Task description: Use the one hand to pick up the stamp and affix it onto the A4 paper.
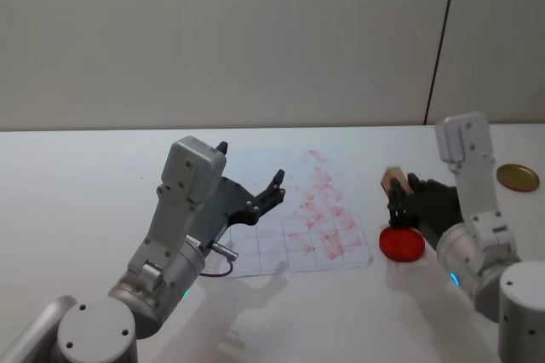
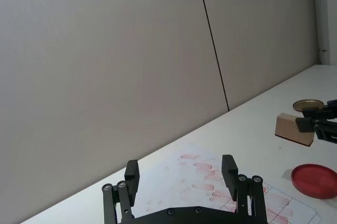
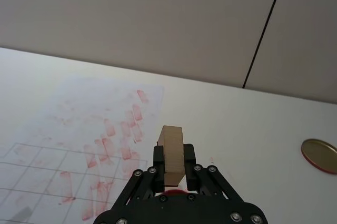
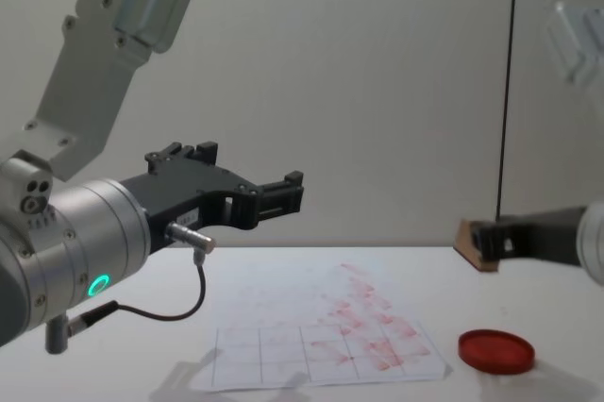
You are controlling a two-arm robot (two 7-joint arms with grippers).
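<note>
Stamp (image 3: 171, 140), small light-tan wooden block, seeming light and rigid, being pinched across flat sides by black two-fingered right gripper (image 3: 174, 156) near round red ink pad (image 1: 401, 244); left gripper (image 2: 180, 167) hanging wide open above smudged white gridded paper (image 4: 311, 345).

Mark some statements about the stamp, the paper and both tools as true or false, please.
1. The right tool holds the stamp. True.
2. The stamp touches the A4 paper. False: it is up in the air, beside the paper.
3. The red ink pad lies on the paper. False: it lies on the table, right of the paper.
4. The left tool is open and empty. True.
</note>
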